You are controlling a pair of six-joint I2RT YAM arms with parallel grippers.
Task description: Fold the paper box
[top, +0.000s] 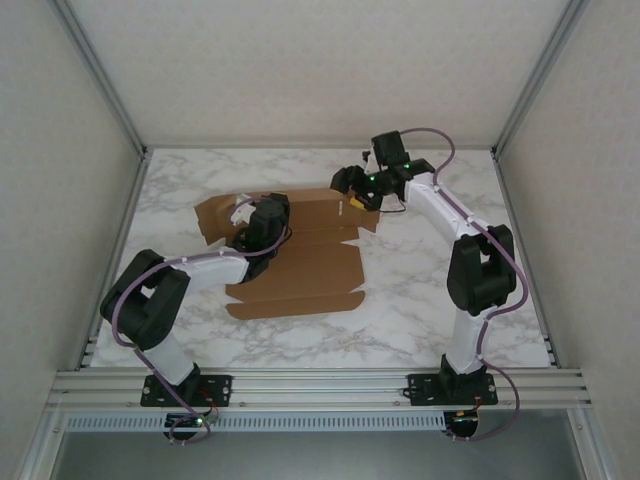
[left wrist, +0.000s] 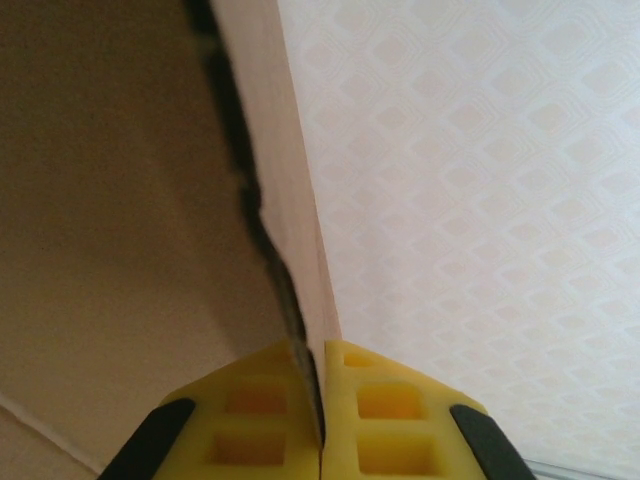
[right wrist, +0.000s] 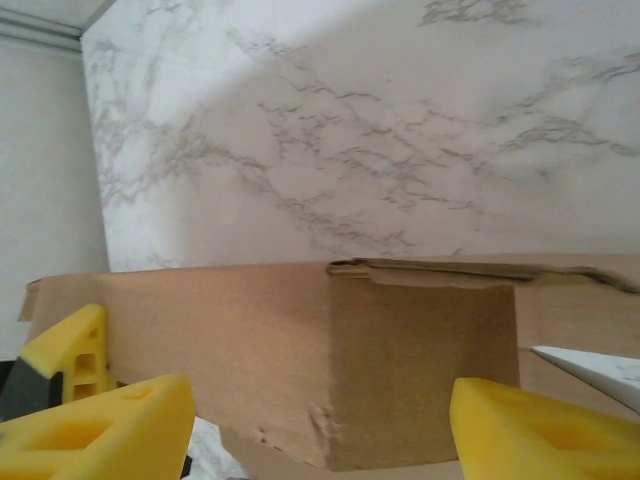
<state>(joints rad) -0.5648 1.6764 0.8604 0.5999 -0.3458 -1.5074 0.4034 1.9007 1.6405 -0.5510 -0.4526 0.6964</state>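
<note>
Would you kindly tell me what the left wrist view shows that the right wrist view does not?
Left wrist: the left end effector shut on a thin edge of the paper box, against a patterned wall. Right wrist: the right end effector open, its yellow fingers flanking a raised corner of the box, with the marble table beyond. Both: brown cardboard close up between yellow fingers.

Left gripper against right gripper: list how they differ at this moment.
The left gripper is shut, pinching a thin edge of the paper box; the right gripper is open, astride a raised corner. The left gripper is at the box's left part, the right gripper at its far right corner. Both have yellow fingers.
</note>
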